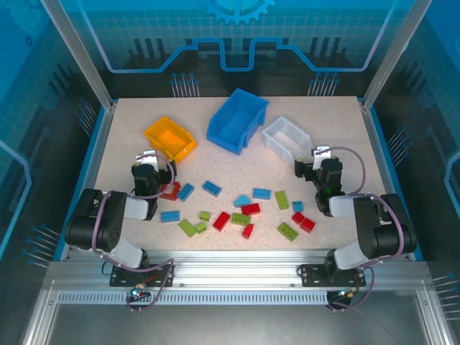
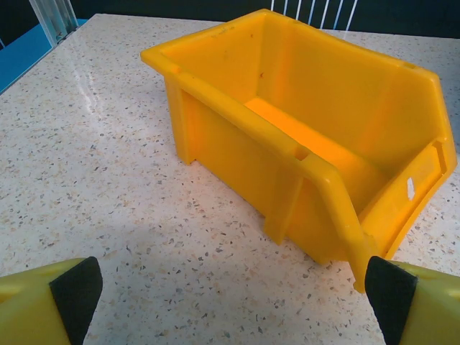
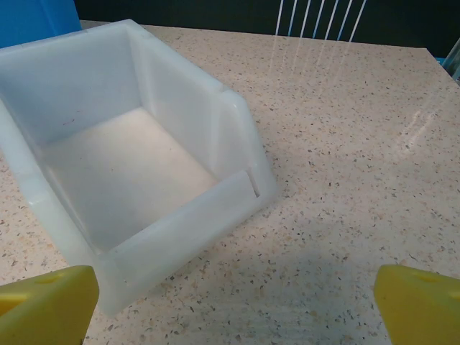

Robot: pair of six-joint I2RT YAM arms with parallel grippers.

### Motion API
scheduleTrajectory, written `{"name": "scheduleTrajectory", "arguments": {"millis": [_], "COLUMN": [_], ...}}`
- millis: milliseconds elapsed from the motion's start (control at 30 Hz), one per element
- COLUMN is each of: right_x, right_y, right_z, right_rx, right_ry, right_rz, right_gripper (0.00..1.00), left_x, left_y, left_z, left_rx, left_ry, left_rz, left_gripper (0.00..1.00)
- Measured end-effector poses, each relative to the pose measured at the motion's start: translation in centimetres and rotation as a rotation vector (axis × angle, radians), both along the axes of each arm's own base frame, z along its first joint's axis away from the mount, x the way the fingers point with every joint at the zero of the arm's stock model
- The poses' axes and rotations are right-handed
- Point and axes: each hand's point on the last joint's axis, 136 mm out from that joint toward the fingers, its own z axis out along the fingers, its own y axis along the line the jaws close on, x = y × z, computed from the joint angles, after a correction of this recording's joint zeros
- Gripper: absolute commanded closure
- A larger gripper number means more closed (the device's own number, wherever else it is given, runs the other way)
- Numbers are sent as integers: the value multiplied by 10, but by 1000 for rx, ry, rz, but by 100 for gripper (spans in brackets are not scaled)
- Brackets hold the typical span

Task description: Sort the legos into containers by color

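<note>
Sorting not begun: containers [image 1: 224, 134] appear empty, legos [image 1: 250, 209] lie loose. Left gripper [image 1: 148, 155] and right gripper [image 1: 321, 153] stand wide, empty.

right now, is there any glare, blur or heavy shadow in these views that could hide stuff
Top external view: even light, sharp, the small studded plastic bricks cast only faint shadows. Left wrist view: glare patch on the speckled tabletop left of the yellow-orange plastic bin; soft shadow in the foreground. Right wrist view: glare streaks far right, the translucent white plastic bin is sharp.
</note>
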Motion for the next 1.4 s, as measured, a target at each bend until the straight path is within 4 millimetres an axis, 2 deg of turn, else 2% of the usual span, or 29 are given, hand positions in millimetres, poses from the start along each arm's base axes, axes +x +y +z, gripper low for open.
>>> {"name": "scheduleTrajectory", "arguments": {"millis": [567, 700, 767, 867, 933, 967, 1033, 1067, 1100, 1133, 1200, 1267, 1300, 1400], "right_x": [0, -5, -4, -10, -18, -21, -28, -30, -31, -32, -20, 3, 14, 37], "right_y": [0, -1, -1, 3, 14, 17, 18, 19, 23, 29, 52, 90, 112, 171], "right_z": [0, 3, 28, 91, 165, 191, 250, 273, 290, 298, 295, 276, 260, 179], "right_rx": [0, -5, -5, -16, 17, 67, 234, 295, 369, 429, 510, 561, 577, 560], "right_ry": [0, 48, 17, -88, -216, -240, -268, -295, -300, -276, -156, -9, 72, 352], "right_rz": [0, -2, -5, -14, 1, -4, -37, -41, -25, -13, -4, 8, 13, -13], "right_gripper": [0, 0, 0, 0, 0, 0, 2, 13, 22, 29, 45, 48, 46, 42], "left_x": [0, -8, -13, -22, -27, -30, -33, -35, -34, -32, -19, 1, 12, 22], "left_y": [0, -4, -15, -41, -51, -51, -45, -39, -34, -26, -8, 4, 6, 9], "left_z": [0, 13, 36, 94, 146, 171, 209, 231, 243, 248, 244, 230, 213, 150], "left_rx": [0, 13, 35, 31, -3, -81, -230, -306, -379, -435, -500, -523, -525, -521], "left_ry": [-2, -35, -80, -195, -287, -312, -322, -346, -346, -316, -199, -72, 15, 254], "left_rz": [0, -10, -32, -86, -88, -54, 16, 49, 70, 100, 194, 278, 309, 371], "left_gripper": [1, 1, 1, 1, 1, 1, 1, 1, 1, 1, 1, 1, 1, 1]}}
